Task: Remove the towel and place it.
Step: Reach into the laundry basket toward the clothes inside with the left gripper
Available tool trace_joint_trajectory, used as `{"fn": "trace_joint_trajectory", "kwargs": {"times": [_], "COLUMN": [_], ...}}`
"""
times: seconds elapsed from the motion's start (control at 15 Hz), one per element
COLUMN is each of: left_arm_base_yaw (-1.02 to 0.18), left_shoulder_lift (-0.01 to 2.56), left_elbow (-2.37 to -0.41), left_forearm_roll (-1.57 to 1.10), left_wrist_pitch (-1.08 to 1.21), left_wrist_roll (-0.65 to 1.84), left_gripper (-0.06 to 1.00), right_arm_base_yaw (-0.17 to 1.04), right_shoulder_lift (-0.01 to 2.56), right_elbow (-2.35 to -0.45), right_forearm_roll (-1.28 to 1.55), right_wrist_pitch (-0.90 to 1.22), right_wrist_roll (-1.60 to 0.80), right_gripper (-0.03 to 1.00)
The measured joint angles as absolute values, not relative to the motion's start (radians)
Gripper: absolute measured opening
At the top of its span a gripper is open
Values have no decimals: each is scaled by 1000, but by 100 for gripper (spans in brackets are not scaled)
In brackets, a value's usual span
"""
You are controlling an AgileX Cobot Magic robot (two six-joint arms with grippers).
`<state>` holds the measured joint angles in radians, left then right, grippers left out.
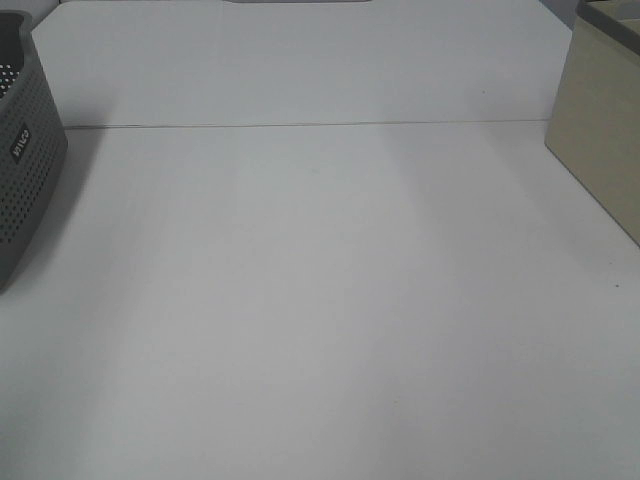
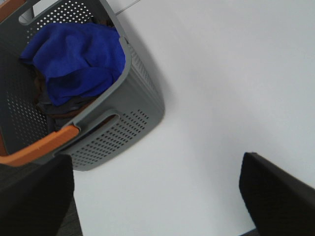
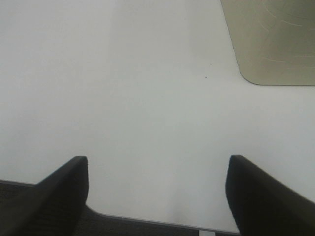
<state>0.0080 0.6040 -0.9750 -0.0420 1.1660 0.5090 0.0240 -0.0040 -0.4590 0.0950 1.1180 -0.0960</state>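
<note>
The towel (image 2: pixel 74 61) is sitting bunched in the basket (image 2: pixel 129 115) by the table (image 1: pixel 320 300) edge. The left gripper (image 2: pixel 156 196) and right gripper (image 3: pixel 157 196) are gaping wide, empty.

The grey basket (image 1: pixel 35 150) carries a small dark label (image 1: pixel 18 141) with white lettering, too blurred to read.
</note>
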Motion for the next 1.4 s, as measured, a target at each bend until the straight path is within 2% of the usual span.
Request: {"fn": "trace_joint_trajectory", "kwargs": {"times": [0.13,0.33,0.93,1.4], "left_arm_base_yaw": [8,8,15,229], "left_shoulder_lift": [745,975,1413,1763], "left_elbow": [-1075,-1217,-1498,-1519], "left_forearm_roll": [-28,133,510,414], "left_wrist_pitch": [1176,1184,1174,962], "left_wrist_roll": [629,803,886,1038], "left_gripper": [86,86,86,86], "right_arm_base_yaw": [24,24,24,24], "right_shoulder_lift": [-4,-4,-4,-4], "right_elbow": [-459,-459,-459,-459], "right_forearm_roll": [95,95,95,95], "right_wrist_pitch": [1118,1118,1118,1118], "right_wrist_roll": [-96,-96,-96,-96], "right_gripper": [76,76,76,76]}}
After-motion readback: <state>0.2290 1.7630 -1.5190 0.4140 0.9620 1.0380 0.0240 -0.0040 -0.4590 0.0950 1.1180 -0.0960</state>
